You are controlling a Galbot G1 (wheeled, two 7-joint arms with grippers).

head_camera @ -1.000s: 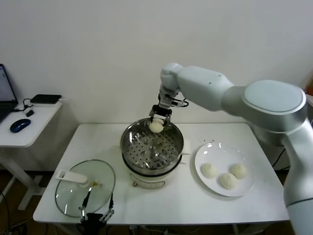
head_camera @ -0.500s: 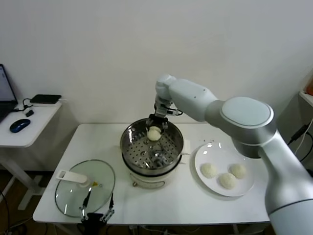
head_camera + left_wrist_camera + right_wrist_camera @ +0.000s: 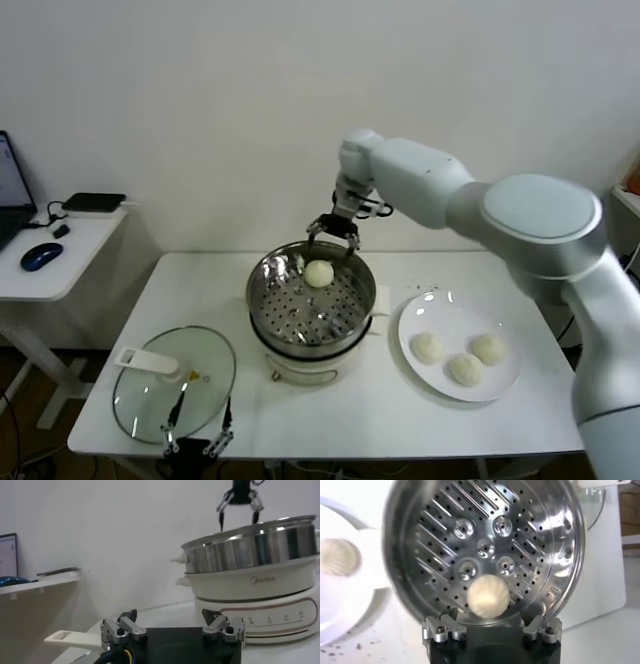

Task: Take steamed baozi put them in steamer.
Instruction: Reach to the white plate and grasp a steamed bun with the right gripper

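My right gripper (image 3: 333, 232) has let go: its jaws now stand apart above the steamer (image 3: 311, 300), and the baozi (image 3: 319, 273) they carried rests on the perforated floor by the far wall. Three baozi (image 3: 462, 356) wait on the plate (image 3: 425, 309). My left gripper (image 3: 197, 438) idles, jaws apart, at the table's near edge.

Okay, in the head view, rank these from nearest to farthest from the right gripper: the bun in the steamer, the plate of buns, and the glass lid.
From the right gripper, open above the steamer's back rim:
1. The bun in the steamer, just below it on the perforated floor.
2. The plate, toward the robot's right, holding three buns.
3. The glass lid, at the table's front left corner, by the left gripper.
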